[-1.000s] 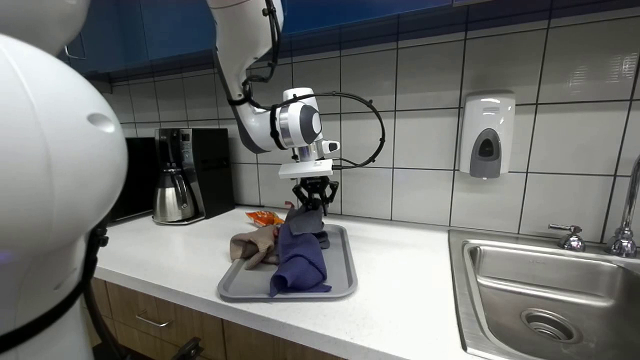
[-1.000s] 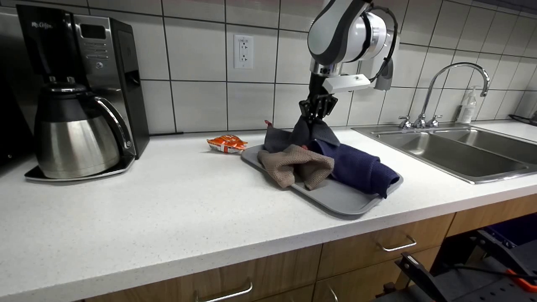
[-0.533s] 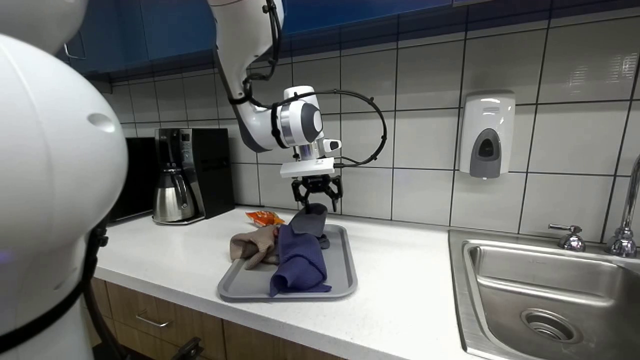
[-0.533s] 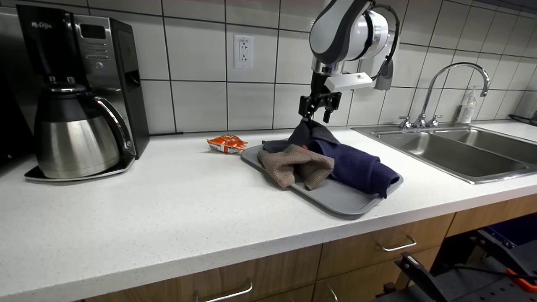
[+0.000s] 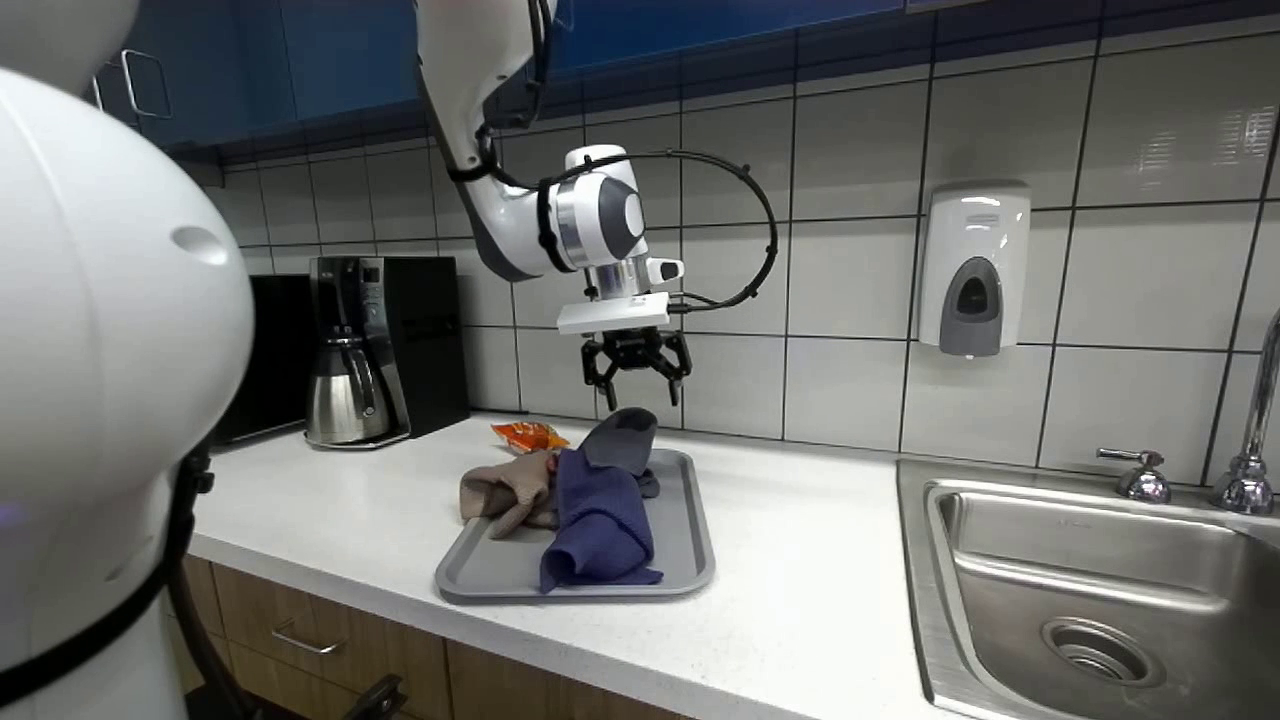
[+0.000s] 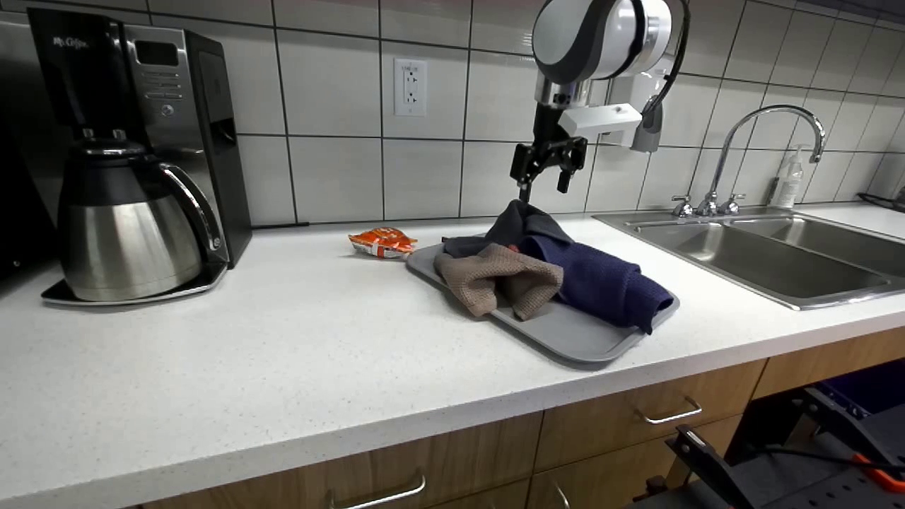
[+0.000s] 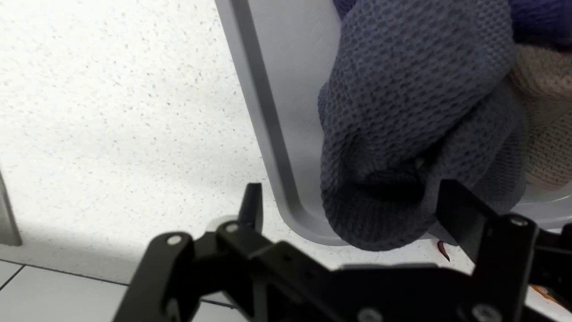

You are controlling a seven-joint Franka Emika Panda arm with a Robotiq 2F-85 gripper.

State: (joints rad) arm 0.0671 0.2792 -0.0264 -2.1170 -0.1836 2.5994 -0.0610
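The gripper hangs spread wide, gripping nothing; just below, the grey cloth stands peaked on the tray, likely propped by its own stiffness, overlapping the blue cloth.

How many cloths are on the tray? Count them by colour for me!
Grey cloth: 1
Blue cloth: 1
Brown cloth: 1
Total: 3 that I can see on the tray
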